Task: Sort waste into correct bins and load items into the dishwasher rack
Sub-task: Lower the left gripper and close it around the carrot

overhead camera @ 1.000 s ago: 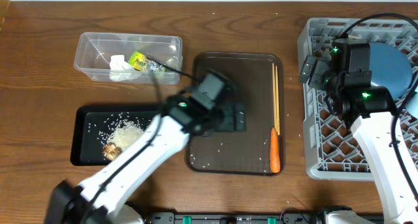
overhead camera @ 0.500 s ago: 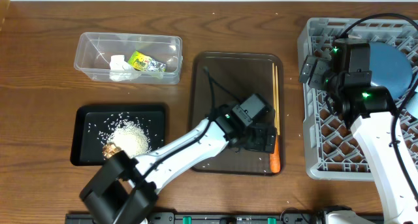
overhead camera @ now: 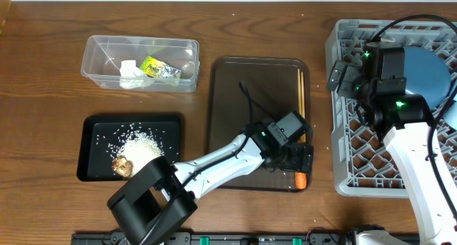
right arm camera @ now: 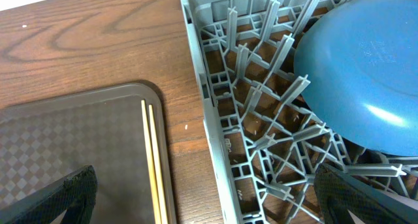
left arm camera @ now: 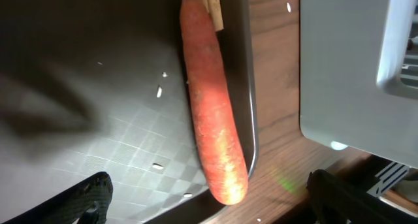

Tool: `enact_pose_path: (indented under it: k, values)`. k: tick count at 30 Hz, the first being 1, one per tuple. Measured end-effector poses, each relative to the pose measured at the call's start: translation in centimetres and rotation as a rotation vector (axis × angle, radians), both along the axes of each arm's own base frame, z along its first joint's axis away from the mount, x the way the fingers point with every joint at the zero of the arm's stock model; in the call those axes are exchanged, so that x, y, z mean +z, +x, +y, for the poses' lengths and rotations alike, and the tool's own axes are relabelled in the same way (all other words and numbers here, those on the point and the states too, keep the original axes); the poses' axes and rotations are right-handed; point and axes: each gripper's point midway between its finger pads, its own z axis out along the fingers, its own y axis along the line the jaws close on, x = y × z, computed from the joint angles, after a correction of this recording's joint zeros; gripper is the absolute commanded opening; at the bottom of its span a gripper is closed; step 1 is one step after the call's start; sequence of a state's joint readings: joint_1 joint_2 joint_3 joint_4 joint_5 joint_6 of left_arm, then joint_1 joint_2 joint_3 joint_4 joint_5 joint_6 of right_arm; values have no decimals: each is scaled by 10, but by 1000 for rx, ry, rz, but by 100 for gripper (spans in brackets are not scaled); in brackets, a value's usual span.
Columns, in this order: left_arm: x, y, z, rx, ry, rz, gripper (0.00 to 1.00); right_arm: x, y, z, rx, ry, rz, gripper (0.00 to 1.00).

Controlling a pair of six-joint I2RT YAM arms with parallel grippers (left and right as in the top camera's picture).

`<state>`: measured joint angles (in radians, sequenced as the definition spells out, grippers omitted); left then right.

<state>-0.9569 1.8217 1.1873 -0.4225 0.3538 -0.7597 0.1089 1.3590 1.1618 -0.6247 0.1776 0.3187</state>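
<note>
The orange carrot (left arm camera: 212, 100) lies along the right rim of the brown serving tray (overhead camera: 243, 95); only its tip (overhead camera: 300, 179) shows from overhead. My left gripper (overhead camera: 298, 159) hovers right over it, open, its jaws (left arm camera: 209, 201) wide on either side of the tip and touching nothing. The wooden chopsticks (overhead camera: 301, 102) lie beside the carrot's far end. My right gripper (overhead camera: 343, 77) hangs open and empty over the left edge of the grey dishwasher rack (overhead camera: 357, 166), which holds the dark-blue plate (overhead camera: 428, 70). In the right wrist view, the right gripper (right arm camera: 209, 204) straddles the rack wall (right arm camera: 215, 119).
The clear tub (overhead camera: 96, 48) at the back left holds the white tissue (overhead camera: 129, 73) and the yellow-green wrapper (overhead camera: 158, 68). The black tray (overhead camera: 93, 166) at the front left holds rice (overhead camera: 143, 145) and the brown lump (overhead camera: 123, 165). Stray rice grains dot the serving tray.
My left arm has swung right across the serving tray, from near its left side to over the carrot at the front right corner. The right arm has stayed still.
</note>
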Motion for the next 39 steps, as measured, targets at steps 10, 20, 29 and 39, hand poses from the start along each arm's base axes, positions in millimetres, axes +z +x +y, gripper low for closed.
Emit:
enact_pose_path:
  k: [10, 20, 29, 39]
  values:
    - [-7, 6, 11, 36, 77, -50, 92, 0, 0, 0, 0, 0, 0, 99]
    - [-7, -17, 3, -38, 112, -80, 89, 0, 0, 0, 0, 0, 0, 99]
    - [-29, -14, -1, -80, 235, -31, 90, 0, 0, 0, 0, 0, 0, 99]
    - [-40, -12, -12, -126, 272, -28, 91, 0, 0, 0, 0, 0, 0, 99]
